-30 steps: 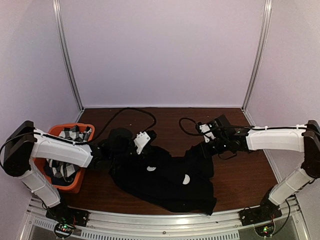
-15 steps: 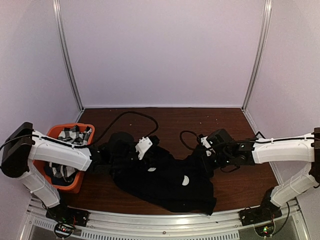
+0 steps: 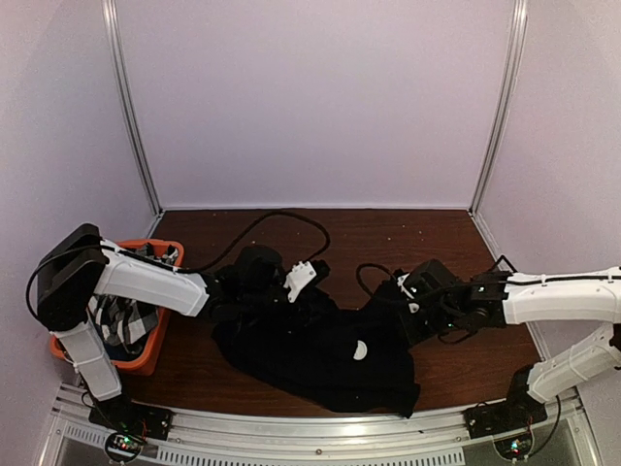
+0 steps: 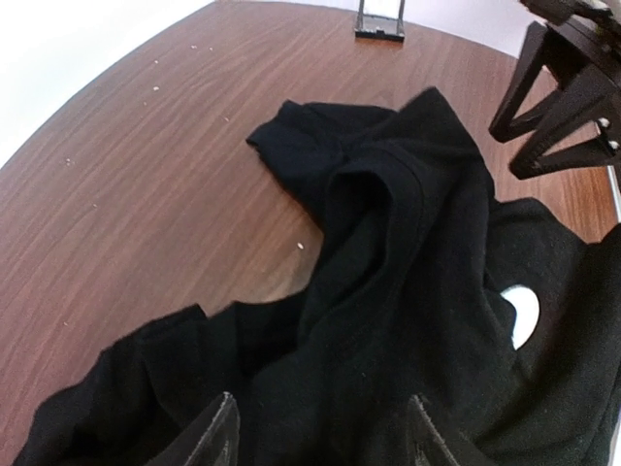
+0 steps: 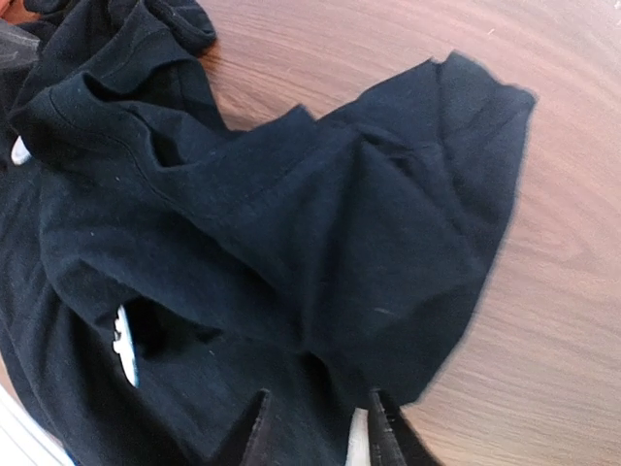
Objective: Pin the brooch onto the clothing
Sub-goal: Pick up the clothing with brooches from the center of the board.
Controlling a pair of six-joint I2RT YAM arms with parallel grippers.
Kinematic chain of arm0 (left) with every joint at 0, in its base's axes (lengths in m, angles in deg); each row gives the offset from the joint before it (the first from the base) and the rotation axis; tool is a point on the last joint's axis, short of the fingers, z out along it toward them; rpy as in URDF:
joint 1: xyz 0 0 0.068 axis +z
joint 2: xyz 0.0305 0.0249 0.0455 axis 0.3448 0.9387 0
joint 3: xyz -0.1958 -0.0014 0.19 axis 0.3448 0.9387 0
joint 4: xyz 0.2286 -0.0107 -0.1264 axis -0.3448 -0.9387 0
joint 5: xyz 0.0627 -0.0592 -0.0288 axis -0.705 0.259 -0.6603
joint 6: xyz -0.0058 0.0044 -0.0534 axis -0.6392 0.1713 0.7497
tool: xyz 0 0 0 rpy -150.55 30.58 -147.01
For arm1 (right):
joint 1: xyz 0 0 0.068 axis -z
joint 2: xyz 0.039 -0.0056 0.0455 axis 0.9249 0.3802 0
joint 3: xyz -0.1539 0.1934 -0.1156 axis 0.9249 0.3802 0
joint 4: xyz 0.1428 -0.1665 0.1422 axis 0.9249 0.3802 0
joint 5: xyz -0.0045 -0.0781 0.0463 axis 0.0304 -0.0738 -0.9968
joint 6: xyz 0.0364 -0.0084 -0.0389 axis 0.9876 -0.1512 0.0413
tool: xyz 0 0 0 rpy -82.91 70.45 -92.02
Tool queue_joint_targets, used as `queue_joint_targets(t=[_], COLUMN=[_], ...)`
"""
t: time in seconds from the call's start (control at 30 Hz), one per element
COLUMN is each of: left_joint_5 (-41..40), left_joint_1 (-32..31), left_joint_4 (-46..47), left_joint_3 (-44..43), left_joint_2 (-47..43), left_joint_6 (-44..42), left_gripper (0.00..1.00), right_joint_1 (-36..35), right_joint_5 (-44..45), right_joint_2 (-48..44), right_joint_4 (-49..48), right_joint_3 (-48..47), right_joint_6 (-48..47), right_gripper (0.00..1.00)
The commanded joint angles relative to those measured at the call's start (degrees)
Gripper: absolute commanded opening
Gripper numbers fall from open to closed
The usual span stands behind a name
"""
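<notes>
Left jaws: two dark fingertips (image 4: 218, 432) at the bottom edge of the left wrist view, standing well apart with nothing caught between them. Only the tips show; the frame cuts off the rest.
Right jaws: fingertips (image 5: 254, 427) at the bottom edge of the right wrist view, parted by a narrower gap. Cloth shows through the gap but is not pinched.
From above: both sets of jaws are black against black cloth, so their outlines are hard to make out.
Black T-shirt (image 3: 320, 354): lies crumpled on the bench at lower centre of the top view, between the two arms. Its folds rise under both wrist cameras (image 4: 408, 291) (image 5: 243, 223).
Light-blue print (image 3: 361, 349): a small pale patch on the shirt, half tucked under a fold (image 4: 524, 316) (image 5: 124, 349). Its shape is unclear.
Bench (image 3: 446, 233): dark brown wood grain.
Black cable (image 3: 262, 221): loops across the bench behind the shirt.
Orange bin (image 3: 146, 359): at far left, partly behind the left arm.
Checked cloth (image 3: 121, 320): black and white, inside the bin, mostly hidden.
</notes>
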Motion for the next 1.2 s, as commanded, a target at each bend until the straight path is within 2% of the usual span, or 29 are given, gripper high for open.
queue_joint_targets(t=[0.0, 0.03, 0.13, 0.27, 0.43, 0.63, 0.93, 1.07, 1.17], left_joint_5=[3.57, 3.65, 5.18, 7.79, 9.09, 8.68, 11.34, 12.02, 12.33], left_joint_1=[1.81, 1.95, 2.46, 2.62, 2.77, 4.18, 5.58, 5.76, 5.85], left_joint_4=[-1.35, -1.40, -2.11, -3.81, -4.92, -5.10, -4.58, -4.72, -4.71], left_joint_3=[-3.27, -3.45, -4.21, -5.42, -5.80, -6.04, -6.52, -6.41, -6.38], left_joint_2=[1.32, 1.47, 2.58, 4.10, 4.79, 5.42, 6.64, 6.98, 7.11], left_joint_6=[-0.79, -0.80, -0.85, -0.78, -0.84, 0.08, 0.99, 0.97, 0.98], left_gripper=[0.60, 0.60, 0.60, 0.60, 0.60, 0.60, 0.57, 0.56, 0.56], right_joint_1=[-0.40, -0.37, 0.14, 2.71, 6.53, 12.49, 15.28, 15.34, 15.37], right_joint_5=[6.41, 7.17, 8.07, 4.86, -2.24, -11.03, -21.29, -23.88, -24.21], right_joint_2=[-3.44, -3.56, -1.78, 5.20, 13.60, 19.80, 23.39, 25.21, 25.94], right_joint_4=[8.38, 9.64, 12.64, 16.06, 18.41, 16.91, 13.65, 13.91, 14.36], right_joint_3=[-6.83, -8.59, -14.03, -21.54, -28.01, -28.39, -26.75, -26.75, -26.37], right_joint_6=[-2.14, -3.22, -7.29, -11.72, -16.03, -18.62, -22.20, -22.91, -22.58], right_gripper=[0.52, 0.62, 0.76, 0.78, 0.77, 0.75, 0.64, 0.54, 0.52])
